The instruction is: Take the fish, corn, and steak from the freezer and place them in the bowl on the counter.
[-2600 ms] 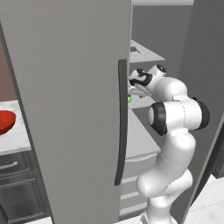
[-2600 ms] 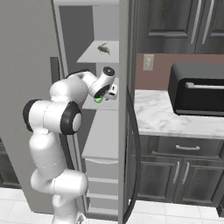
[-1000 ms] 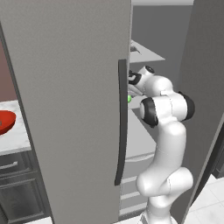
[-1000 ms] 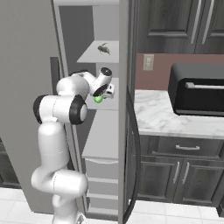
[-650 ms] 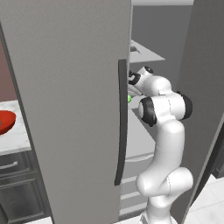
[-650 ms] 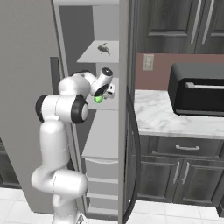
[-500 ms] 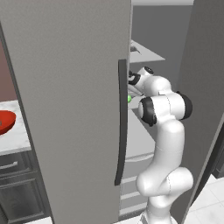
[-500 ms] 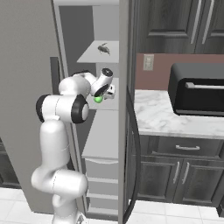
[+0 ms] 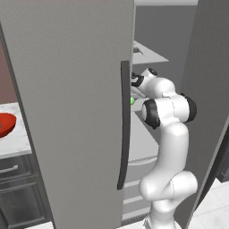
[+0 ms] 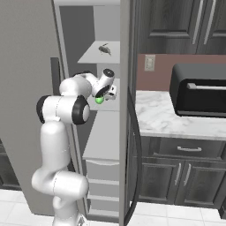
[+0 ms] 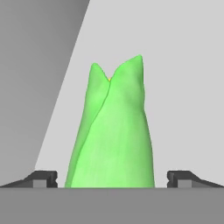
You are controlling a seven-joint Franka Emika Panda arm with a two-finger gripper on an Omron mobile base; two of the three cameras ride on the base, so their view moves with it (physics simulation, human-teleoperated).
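One freezer (image 9: 67,89), door open, one long dark handle (image 9: 124,125). One corn (image 11: 111,131) in green husk, on shelf. One small dark item (image 10: 104,50) on upper shelf, kind unclear. One red bowl (image 9: 5,124) at counter (image 9: 15,143) left edge. One black microwave (image 10: 201,90). One wall outlet (image 10: 149,62).
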